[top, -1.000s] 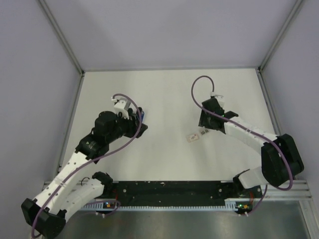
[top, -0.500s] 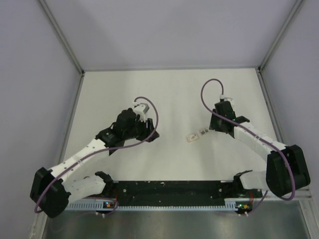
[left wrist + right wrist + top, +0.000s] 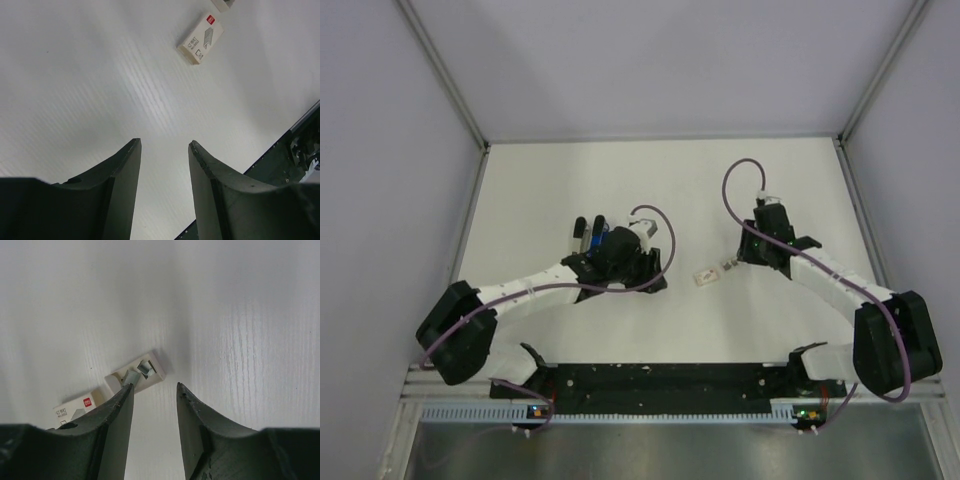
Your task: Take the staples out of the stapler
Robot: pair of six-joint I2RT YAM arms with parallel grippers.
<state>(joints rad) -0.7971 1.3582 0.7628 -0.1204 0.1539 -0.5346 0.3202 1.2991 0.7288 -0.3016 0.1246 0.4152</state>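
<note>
Left claw [image 3: 164,144] is hovering over bare counter [image 3: 550,180], fingers apart, gripping nothing. Stapler [image 3: 588,232], dark with a blue part, is sitting left of centre, just on the far-left side of the left wrist. The top view isn't showing whether it's touching the arm. It's not showing in either wrist view.

Right claw [image 3: 155,386] is also standing apart and holding nothing, pointing down at the counter right of centre. A small open carton [image 3: 142,371] is lying just ahead of it, with something metallic sitting inside. One fingertip is overlapping the carton's edge in the wrist view, contact unclear. The closed staple box [image 3: 703,277] is lying just left and near of that carton, between the two claws and apart from the stapler.
</note>
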